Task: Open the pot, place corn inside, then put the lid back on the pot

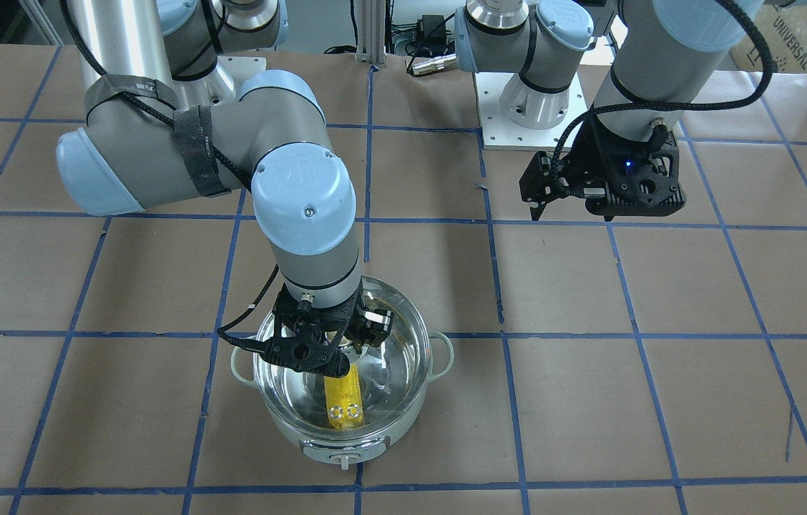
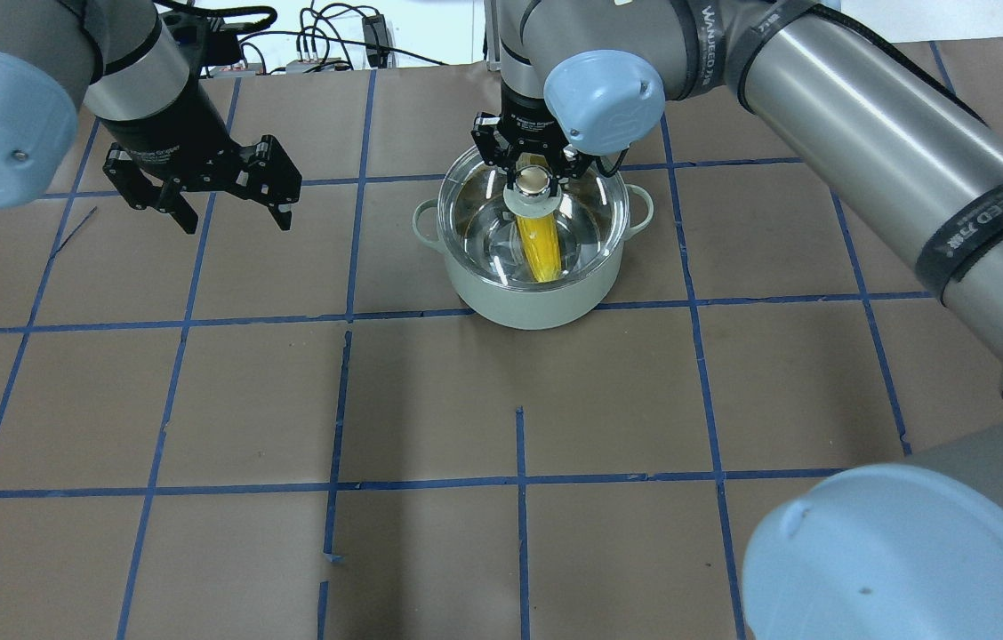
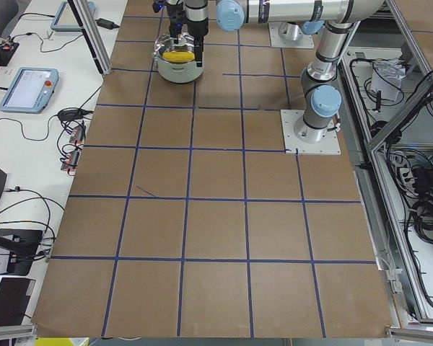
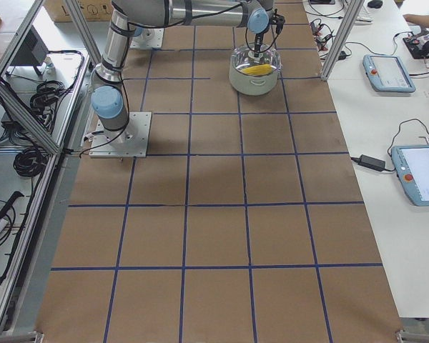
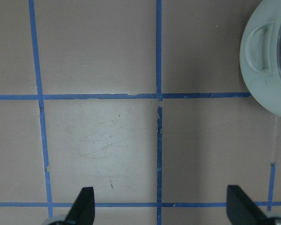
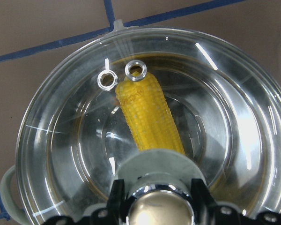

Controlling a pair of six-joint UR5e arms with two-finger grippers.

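Corn (image 6: pixel 150 122) lies flat inside the pot (image 2: pixel 537 307), under the glass lid (image 6: pixel 234 93) sitting on its rim. Our right gripper (image 6: pixel 157 190) is straight above the middle, pinching the lid's knob (image 2: pixel 533 180). We think it just lets go next. Our left gripper (image 2: pixel 236 222) hangs wide open, far aside.

From the front, the right pincer (image 1: pixel 343 350) covers the knob of the lid (image 1: pixel 396 372) and one end of the corn (image 1: pixel 344 404). The left wrist camera cuts the pot (image 5: pixel 264 56) at its right edge and shows only the tips of the left pincer (image 5: pixel 161 211). In both side views the lid's seating is too small to judge.
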